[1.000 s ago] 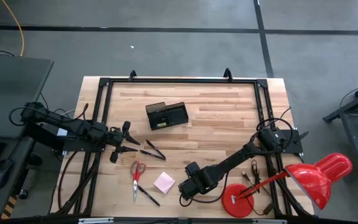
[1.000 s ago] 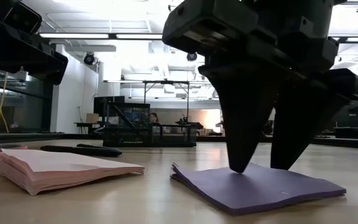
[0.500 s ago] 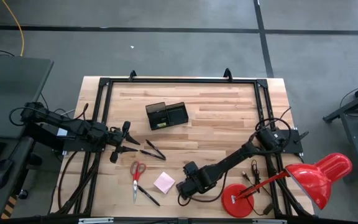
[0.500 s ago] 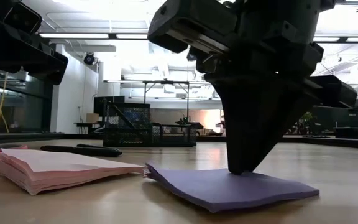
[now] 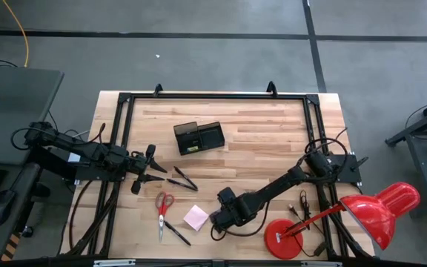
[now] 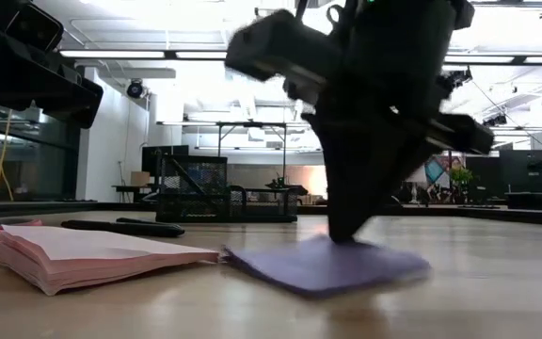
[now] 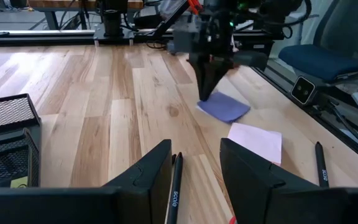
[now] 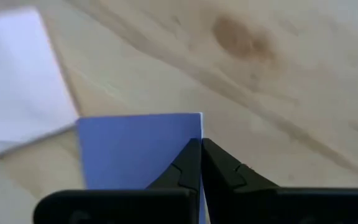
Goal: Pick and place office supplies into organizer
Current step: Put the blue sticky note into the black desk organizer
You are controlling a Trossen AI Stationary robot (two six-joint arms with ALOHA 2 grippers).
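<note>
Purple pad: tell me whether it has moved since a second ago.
Yes. In the low view the purple pad, pinched by the right gripper, has slid toward the fixed pink pad, closing their gap.

Both arms are dark, nearly black, built of slim tubular links joined by bulkier rounded joint housings. The left arm carries loose black cables looping along its links and down past the table's left edge. The right arm has black cables coiled around its base joint near the table's right side. Each gripper ends in two matte black fingers, broad at the root and tapering to narrow wedge tips, as on the left gripper and the right gripper. The right gripper's body is a blocky black housing.
</note>
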